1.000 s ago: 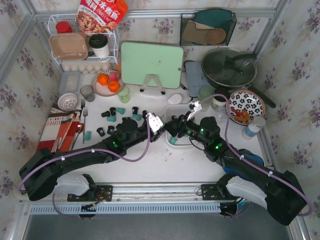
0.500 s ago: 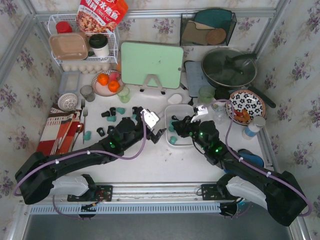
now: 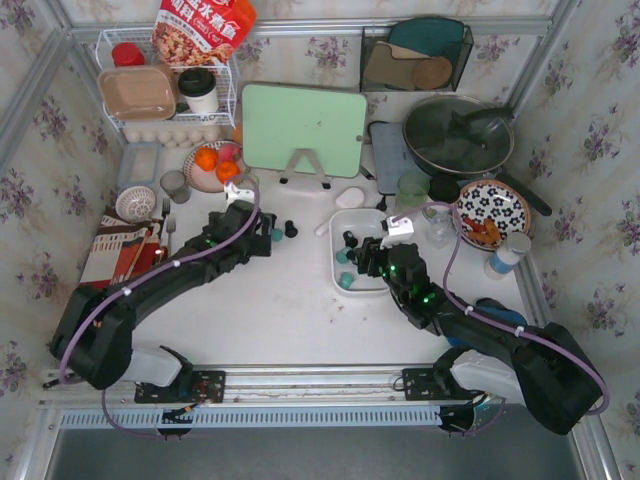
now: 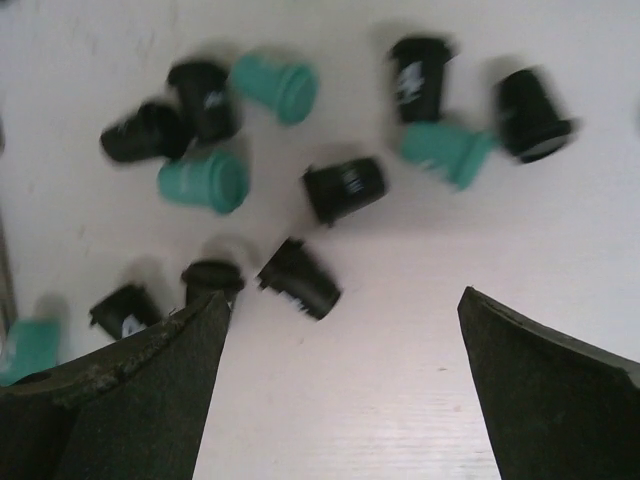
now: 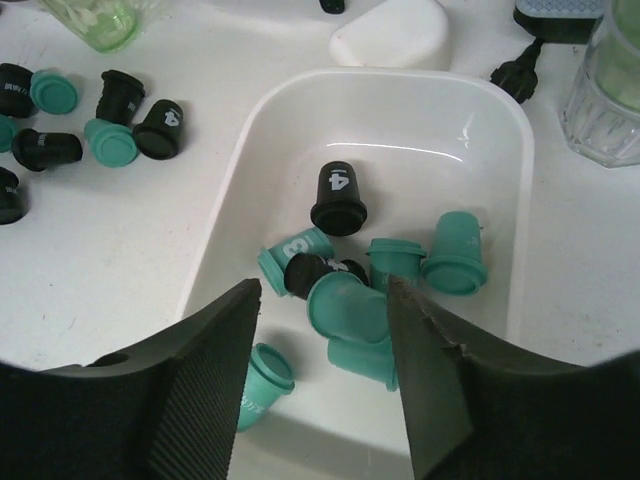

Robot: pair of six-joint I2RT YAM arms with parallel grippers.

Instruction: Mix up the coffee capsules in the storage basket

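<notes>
White tabletop [image 3: 290,310], walled in floral paper, kitchenware crowded along the back. Storage basket [image 5: 400,110]: white rounded bin, right of centre, directly beneath the right gripper [image 5: 322,285], whose fingers stand partly apart and pinch nothing. Coffee capsules [image 5: 340,195], in basket: mostly teal, tumbled on their sides toward the near end, two black among them, one lying on its side and marked 4. Loose capsules [image 4: 205,180], on the table left of the basket: black and teal, small tapered cups, nearly all lying flat. Left gripper [image 4: 340,300]: fingers spread wide, empty, above that scatter and the nearer arm to it. Nearest black capsule [image 4: 298,280]: at the mouth of the gap, slightly toward the left finger, long axis slanting across the opening; a wrist turn is probably needed to close across its width.
</notes>
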